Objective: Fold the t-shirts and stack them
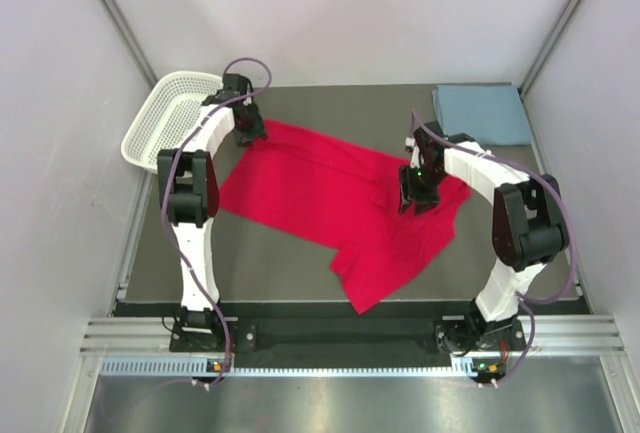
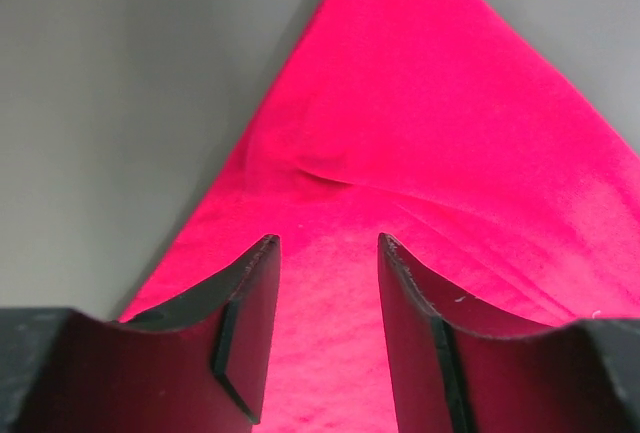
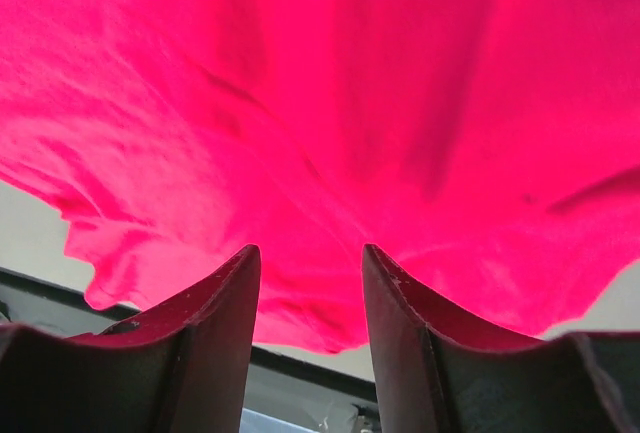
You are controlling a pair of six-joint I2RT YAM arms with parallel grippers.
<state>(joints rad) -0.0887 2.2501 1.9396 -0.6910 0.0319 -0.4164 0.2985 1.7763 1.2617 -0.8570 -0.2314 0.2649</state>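
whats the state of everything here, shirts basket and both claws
red shirt: unfolded, spread out, wrinkled
blue shirt: folded, far right corner
basket: upright, nothing visible inside
left claw: open, over red shirt's corner
right claw: open, over red shirt

Left arm (image 1: pixel 193 191) stretched forward, left fingers (image 2: pixel 246 333) parted, right arm (image 1: pixel 520 223) bent, right fingers (image 3: pixel 216 338) parted

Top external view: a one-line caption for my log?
Spread red t-shirt under the left pincer and right pincer; folded blue-grey t-shirt in the far-right corner.
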